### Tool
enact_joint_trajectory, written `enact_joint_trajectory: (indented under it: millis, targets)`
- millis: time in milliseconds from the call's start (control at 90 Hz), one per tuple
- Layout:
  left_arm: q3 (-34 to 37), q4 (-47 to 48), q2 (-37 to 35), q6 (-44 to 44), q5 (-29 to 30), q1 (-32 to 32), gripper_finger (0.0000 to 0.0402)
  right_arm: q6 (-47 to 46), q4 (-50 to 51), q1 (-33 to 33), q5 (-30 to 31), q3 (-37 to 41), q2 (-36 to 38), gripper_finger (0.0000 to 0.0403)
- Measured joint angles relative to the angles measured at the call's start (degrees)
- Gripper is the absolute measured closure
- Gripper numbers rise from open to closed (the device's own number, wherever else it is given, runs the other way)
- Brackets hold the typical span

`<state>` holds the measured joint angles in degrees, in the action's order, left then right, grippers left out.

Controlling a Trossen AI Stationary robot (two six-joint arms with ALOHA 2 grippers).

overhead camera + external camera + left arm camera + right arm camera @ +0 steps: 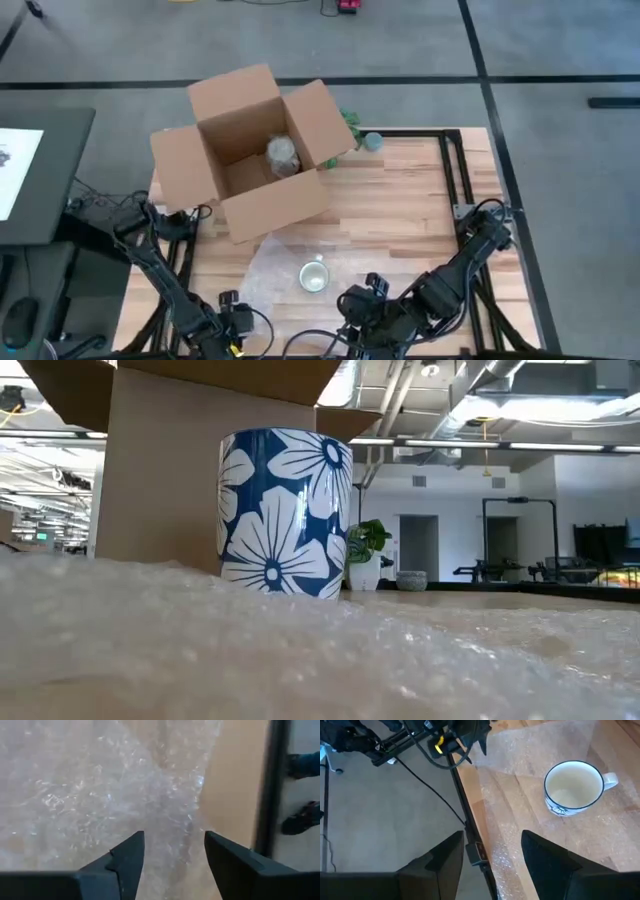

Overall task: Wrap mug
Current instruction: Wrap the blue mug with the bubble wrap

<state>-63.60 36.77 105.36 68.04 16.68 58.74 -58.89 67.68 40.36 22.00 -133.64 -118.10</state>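
blue white-flowered mug [285, 513], brown cardboard box [250, 150]

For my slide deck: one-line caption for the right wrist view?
Open right hand hovers over the table edge, the upright blue-flowered mug on bubble wrap ahead.

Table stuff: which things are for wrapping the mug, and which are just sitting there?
For the job:
mug, upright on the wrap
bubble wrap spread under it
left gripper, jaws open over the wrap
right gripper, jaws open

Just sitting there:
cardboard box, open
small potted plant
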Motion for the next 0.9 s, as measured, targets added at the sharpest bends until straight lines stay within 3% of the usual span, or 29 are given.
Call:
enact_joint_trajectory:
  millis: [189, 411, 633, 900]
  targets:
    - [-0.37, -0.39, 1.40, 4.25, -0.15, -0.02, 0.0277, -0.17, 0.06, -0.08, -0.33, 0.00, 0.00, 0.0216]
    - [-5.24, 3.53, 1.50, 2.53, -0.19, 0.23, 0.0390, 0.24, 0.41, -0.87, -0.46, 0.00, 0.00, 0.0216]
    - [-9.70, 7.41, 1.06, 4.09, 1.83, 1.40, 0.0399, 0.28, 1.90, -1.16, -1.10, 0.00, 0.00, 0.0216]
    - [-9.94, 7.42, 0.09, 11.52, 8.21, 3.22, 0.0398, 1.38, 2.36, -1.29, -1.24, 0.00, 0.00, 0.0216]
